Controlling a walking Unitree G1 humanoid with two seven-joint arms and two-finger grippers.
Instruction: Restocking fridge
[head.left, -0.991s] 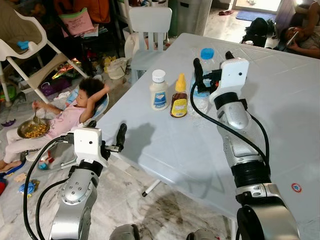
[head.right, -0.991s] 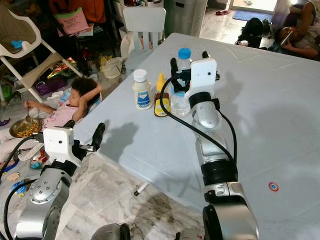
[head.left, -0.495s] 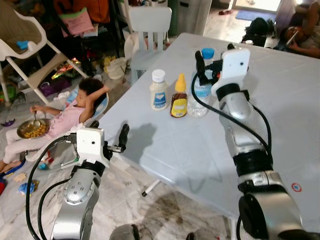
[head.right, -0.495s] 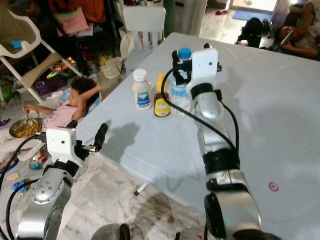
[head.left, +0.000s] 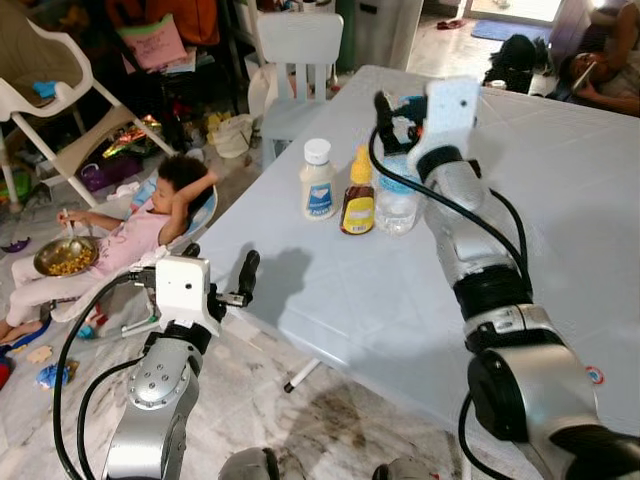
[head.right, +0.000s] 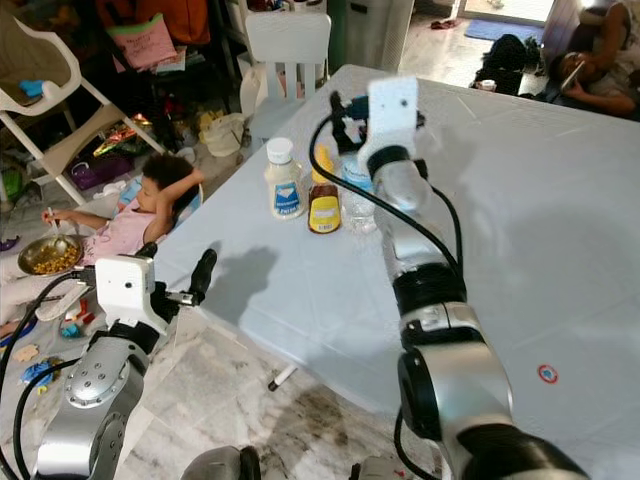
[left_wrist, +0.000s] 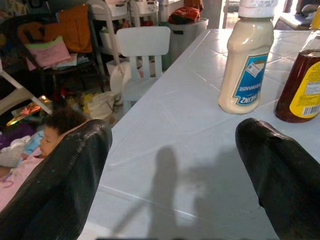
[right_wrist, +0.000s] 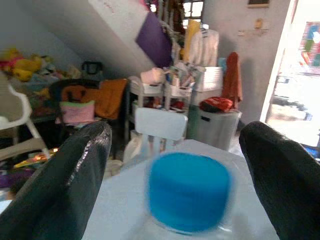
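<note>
While the right pincer (right_wrist: 172, 150) gapes open, the water bottle's blue cap (right_wrist: 189, 191) sits between its fingers

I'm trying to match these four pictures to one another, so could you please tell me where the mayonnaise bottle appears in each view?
Left eye view: mayonnaise bottle, leftmost of three bottles near the table edge.
Right eye view: again leftmost of the three.
Left wrist view: upper right, beyond the left pincer's fingers.
Right wrist view: not in it; the water bottle's blue cap is.
Shared landmark: the white chair.
</note>
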